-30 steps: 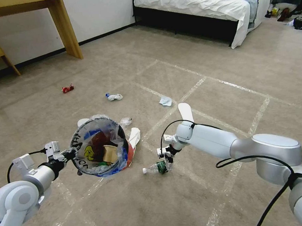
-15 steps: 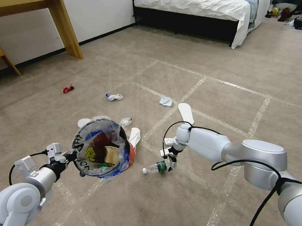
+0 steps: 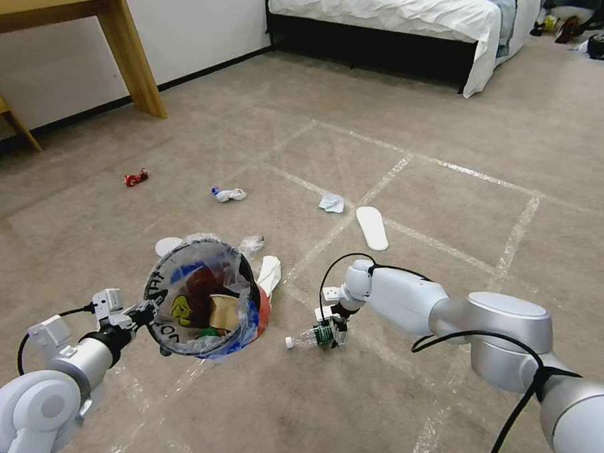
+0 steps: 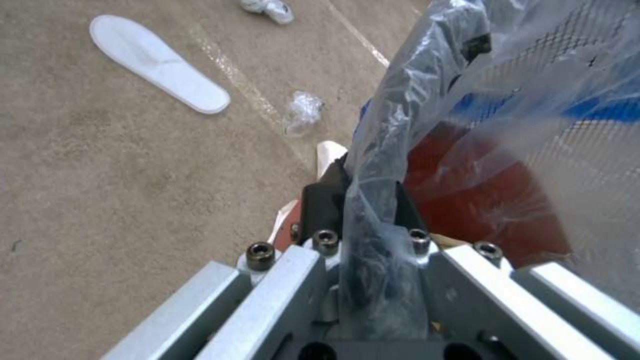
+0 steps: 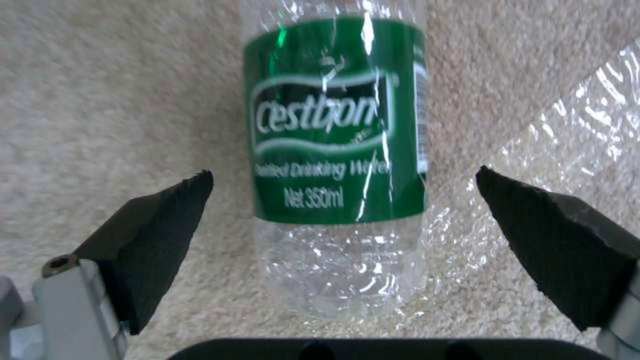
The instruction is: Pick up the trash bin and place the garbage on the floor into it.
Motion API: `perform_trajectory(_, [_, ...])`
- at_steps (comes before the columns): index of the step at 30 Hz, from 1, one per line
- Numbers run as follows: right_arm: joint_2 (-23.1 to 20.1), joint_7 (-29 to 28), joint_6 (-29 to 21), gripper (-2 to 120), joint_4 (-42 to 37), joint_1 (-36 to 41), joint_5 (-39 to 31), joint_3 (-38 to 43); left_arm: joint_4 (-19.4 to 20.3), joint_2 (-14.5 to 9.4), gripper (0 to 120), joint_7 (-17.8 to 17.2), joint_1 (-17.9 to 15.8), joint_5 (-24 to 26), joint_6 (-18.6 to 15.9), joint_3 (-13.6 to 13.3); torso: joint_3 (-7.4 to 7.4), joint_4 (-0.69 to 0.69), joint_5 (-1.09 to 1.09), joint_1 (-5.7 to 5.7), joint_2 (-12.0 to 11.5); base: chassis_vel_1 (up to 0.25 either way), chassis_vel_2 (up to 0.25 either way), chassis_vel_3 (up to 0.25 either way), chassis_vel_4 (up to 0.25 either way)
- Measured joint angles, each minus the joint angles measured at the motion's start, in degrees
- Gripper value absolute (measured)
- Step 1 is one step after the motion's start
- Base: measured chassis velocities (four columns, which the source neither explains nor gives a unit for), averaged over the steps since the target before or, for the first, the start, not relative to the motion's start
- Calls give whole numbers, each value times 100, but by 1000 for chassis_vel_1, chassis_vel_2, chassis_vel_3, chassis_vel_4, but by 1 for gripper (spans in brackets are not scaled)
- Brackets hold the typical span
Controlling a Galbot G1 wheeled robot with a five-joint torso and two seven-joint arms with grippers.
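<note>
We see the trash bin point(image 3: 202, 299) held off the carpet, tilted with its mouth toward us, the left gripper point(image 3: 140, 314) pinching its bagged rim. Lower right of it, the right gripper point(image 5: 343, 220) is spread wide, straddling the green-labelled bottle point(image 5: 340, 150) lying on the floor.

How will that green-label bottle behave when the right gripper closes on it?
The bottle looks empty and thin-walled with creased plastic, so it is probably light and may buckle under a squeeze. It lies on its side on the carpet, round-bodied, so it could roll if nudged off-centre. The right gripper straddles it with fingers open.
</note>
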State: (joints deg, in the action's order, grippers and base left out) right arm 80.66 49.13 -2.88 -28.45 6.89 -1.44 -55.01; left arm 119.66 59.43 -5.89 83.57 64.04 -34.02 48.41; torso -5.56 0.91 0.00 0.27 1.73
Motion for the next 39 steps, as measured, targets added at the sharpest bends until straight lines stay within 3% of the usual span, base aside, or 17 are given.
perform_trajectory(17, [-54, -645, -22, 98, -155, 393, 551, 414, 145, 115, 1, 7, 145, -144, 36, -87, 0, 0, 0, 0, 0, 0, 0, 0, 0])
perform_trajectory(25, [-165, -720, -150, 77, -415, 447, 590, 398, 274, 210, 1, 46, 289, -276, 52, -45, 3, 5, -4, -2, 4, 0, 0, 0, 0])
perform_trajectory(33, [-292, -875, -273, 74, -614, 454, 505, 406, 413, 334, 1, 70, 388, -441, 59, -63, -2, -3, 4, 0, 1, 0, 0, 0, 0])
perform_trajectory(39, [-408, -900, -368, 50, -831, 383, 343, 382, 481, 366, 1, 84, 420, -491, 65, -73, -2, -1, 3, 1, -1, 0, 0, 0, 0])
